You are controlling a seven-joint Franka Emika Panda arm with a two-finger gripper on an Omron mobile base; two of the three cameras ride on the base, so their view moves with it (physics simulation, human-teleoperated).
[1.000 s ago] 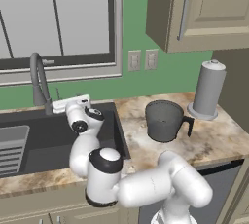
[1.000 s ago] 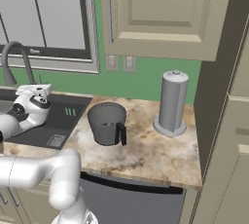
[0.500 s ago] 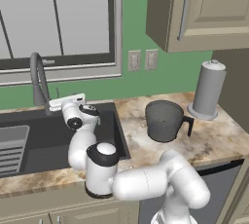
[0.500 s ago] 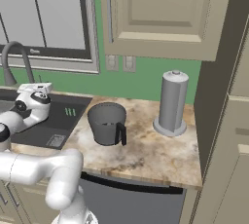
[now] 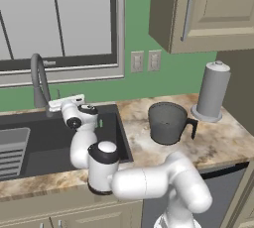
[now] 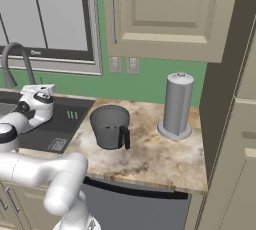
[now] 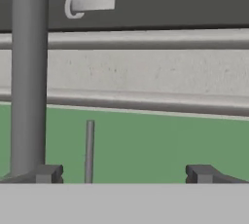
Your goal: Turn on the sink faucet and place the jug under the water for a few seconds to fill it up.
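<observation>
Counter (image 5: 218, 140) is marbled tan, with the dark sink (image 5: 47, 145) sunk into its left end and a ribbed rack (image 5: 11, 152) inside at far left. Roll (image 5: 212, 92) stands upright at the back right of the counter. Jug (image 5: 167, 123) sits upright on the counter between sink and roll, handle toward the roll, apart from both, well right of the faucet (image 5: 38, 81). Faucet rises behind the sink's back edge, no stream visible. Gripper (image 7: 124, 173) is up by the faucet base, fingers (image 7: 48, 173) spread wide, nothing between them; thin lever (image 7: 89, 151) stands just right of the faucet column.
</observation>
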